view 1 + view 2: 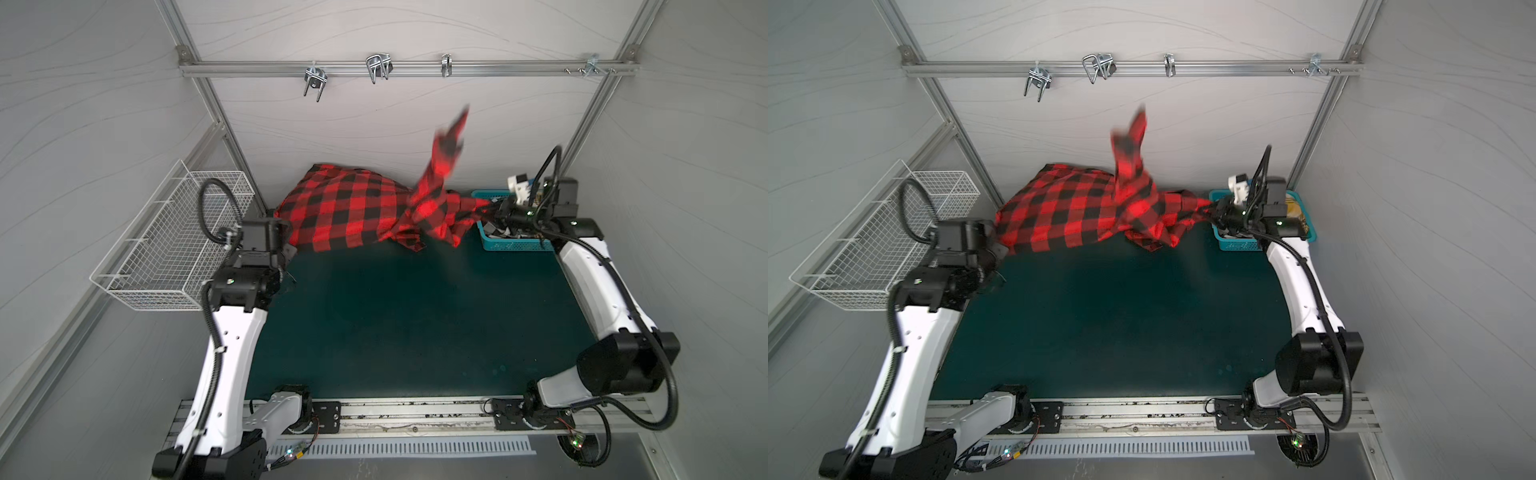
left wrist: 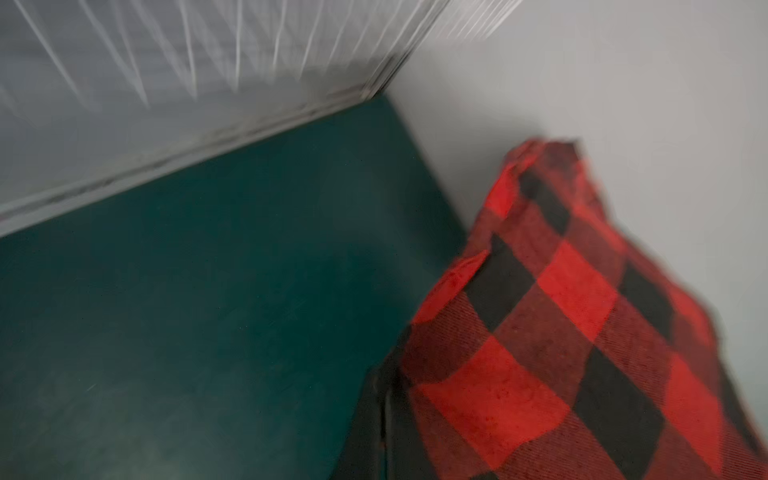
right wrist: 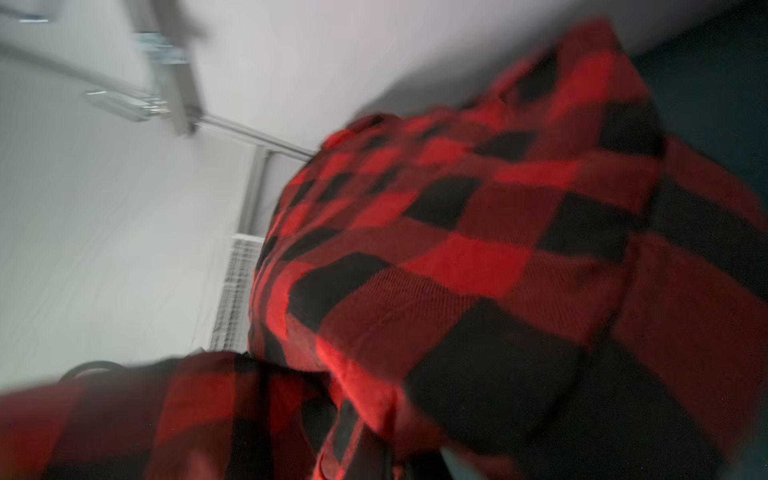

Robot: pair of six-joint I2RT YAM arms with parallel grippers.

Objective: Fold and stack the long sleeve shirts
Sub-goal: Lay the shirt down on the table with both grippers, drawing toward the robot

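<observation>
Red-and-black shirt [image 1: 345,212] is bunched along the back of the mat with a sleeve up in the air, left end effector [image 1: 289,250] and right end effector [image 1: 490,210] each pinching an edge; spreading step, next likely laying it flat

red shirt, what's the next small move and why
Probably draw both arms forward and lower the shirt onto the mat. The left gripper and right gripper each pinch an end, the cloth is bunched by the back wall with a sleeve up in the air, blurred, and open mat lies in front.
</observation>
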